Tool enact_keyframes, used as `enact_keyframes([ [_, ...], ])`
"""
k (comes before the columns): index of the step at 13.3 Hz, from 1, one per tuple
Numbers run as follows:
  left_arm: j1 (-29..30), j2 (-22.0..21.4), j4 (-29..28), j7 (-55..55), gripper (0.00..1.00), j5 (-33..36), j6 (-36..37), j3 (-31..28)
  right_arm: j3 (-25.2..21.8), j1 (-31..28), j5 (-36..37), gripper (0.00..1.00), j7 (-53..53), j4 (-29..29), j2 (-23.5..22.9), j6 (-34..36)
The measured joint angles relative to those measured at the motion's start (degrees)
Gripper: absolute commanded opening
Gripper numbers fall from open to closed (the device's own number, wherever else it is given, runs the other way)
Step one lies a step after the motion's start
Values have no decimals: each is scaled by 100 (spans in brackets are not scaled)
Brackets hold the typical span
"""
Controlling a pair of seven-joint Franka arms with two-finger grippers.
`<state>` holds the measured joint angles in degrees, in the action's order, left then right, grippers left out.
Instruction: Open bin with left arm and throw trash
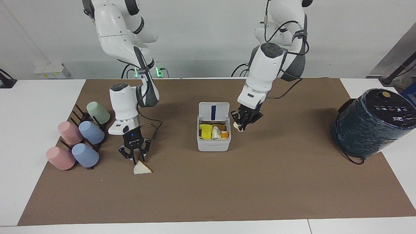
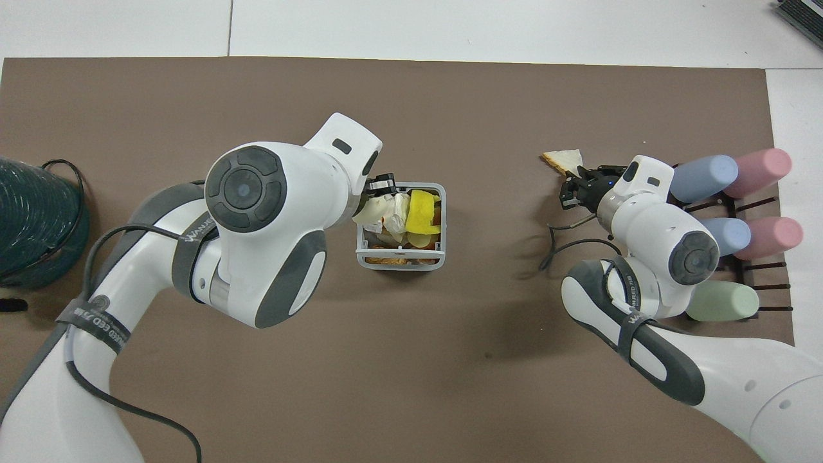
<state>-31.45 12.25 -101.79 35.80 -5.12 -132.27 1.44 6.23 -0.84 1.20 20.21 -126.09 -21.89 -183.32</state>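
The white bin point(image 1: 214, 145) stands mid-mat with its lid point(image 1: 214, 111) up, blue strip showing, and mixed scraps inside; it also shows in the overhead view point(image 2: 400, 262). My left gripper point(image 1: 242, 123) is shut on the round cream trash piece point(image 1: 239, 127) and holds it in the air at the bin's rim toward the left arm's end; from overhead the piece point(image 2: 369, 213) overlaps that rim. My right gripper point(image 1: 135, 157) is closing, its fingertips just above the triangular wedge point(image 1: 142, 169), which lies on the mat point(image 2: 562, 161). The tiny nugget is not in view.
Several pastel cups point(image 1: 79, 136) lie on a dark rack at the right arm's end, close beside the right gripper. A big dark wrapped cylinder point(image 1: 372, 122) with a cable stands at the left arm's end. The brown mat point(image 1: 260, 188) covers the table.
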Motion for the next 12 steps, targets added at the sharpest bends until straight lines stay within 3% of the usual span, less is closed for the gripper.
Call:
enact_keyframes([
  [2,-113,14,0,91,6,-5,-48,-2,1,0,0,0,-67,0,0,-63],
  [5,-127,24,0,118,46,-8,-54,-15,9,1,0,0,-160,23,2,-141],
  [6,-127,25,0,119,54,-9,-56,-23,10,1,0,50,-164,32,6,-141],
  [7,-127,25,0,121,60,-10,-60,-28,11,1,0,76,-165,34,9,-141],
  [9,-127,25,0,124,63,-11,-70,-33,11,1,0,63,-207,28,9,-129],
  [12,-118,25,21,127,63,-12,-64,-50,12,5,0,63,-282,5,-2,-124],
])
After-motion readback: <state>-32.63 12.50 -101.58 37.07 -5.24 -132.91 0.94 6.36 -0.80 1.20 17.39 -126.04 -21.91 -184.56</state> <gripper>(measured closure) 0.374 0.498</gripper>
